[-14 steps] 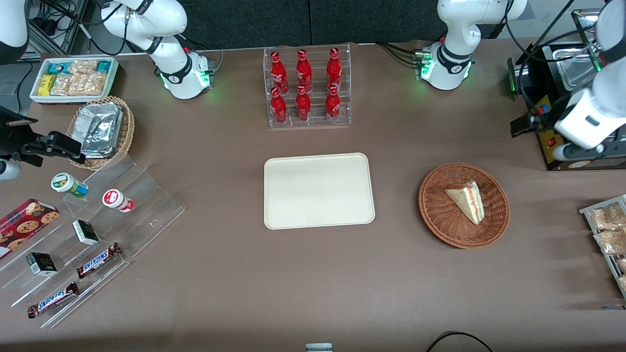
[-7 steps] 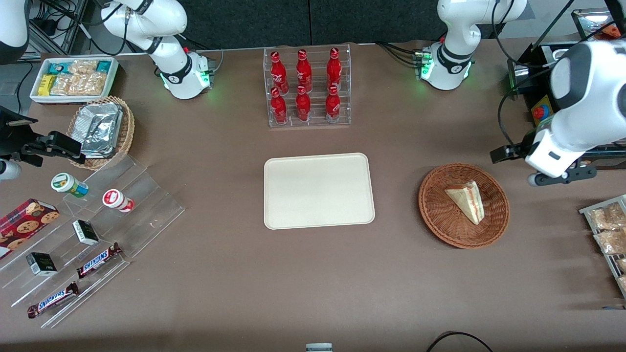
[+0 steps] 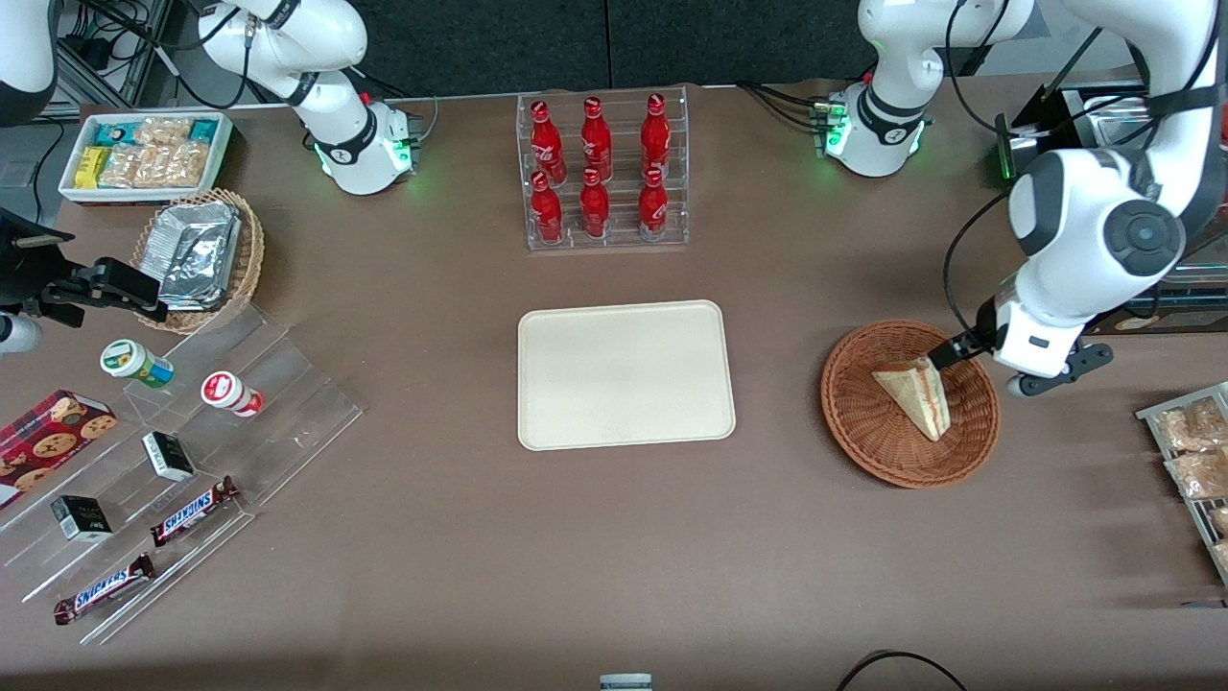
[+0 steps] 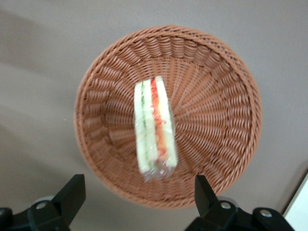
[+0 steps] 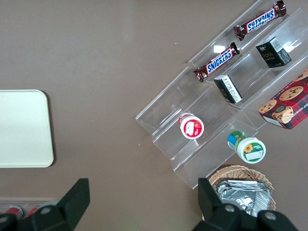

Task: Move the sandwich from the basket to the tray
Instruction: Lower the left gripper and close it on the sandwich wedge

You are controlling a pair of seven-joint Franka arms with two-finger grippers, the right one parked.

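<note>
The sandwich [image 3: 916, 393], a pale wedge with a red and green filling stripe, lies in the round reddish-brown wicker basket [image 3: 863, 422]. My left gripper [image 3: 950, 353] hovers over the basket's rim, at the edge farther from the front camera, clear of the sandwich. In the left wrist view the sandwich [image 4: 154, 127] lies wrapped in clear film in the middle of the basket [image 4: 216, 120], and the gripper [image 4: 137, 197] is open with its black fingers [image 4: 72, 192] wide apart and nothing between them. The cream tray [image 3: 624, 374] lies beside the basket, toward the parked arm's end.
A clear rack of red bottles [image 3: 604, 173] stands farther back than the tray. A rack of snack packets [image 3: 1190, 451] sits at the working arm's table edge. A tan foil-packet basket [image 3: 201, 254] and clear acrylic steps [image 3: 278, 403] holding snacks are at the parked arm's end.
The left arm has come down almost straight; its gripper now hangs over the basket rim. Sandwich, basket and tray have not moved.
</note>
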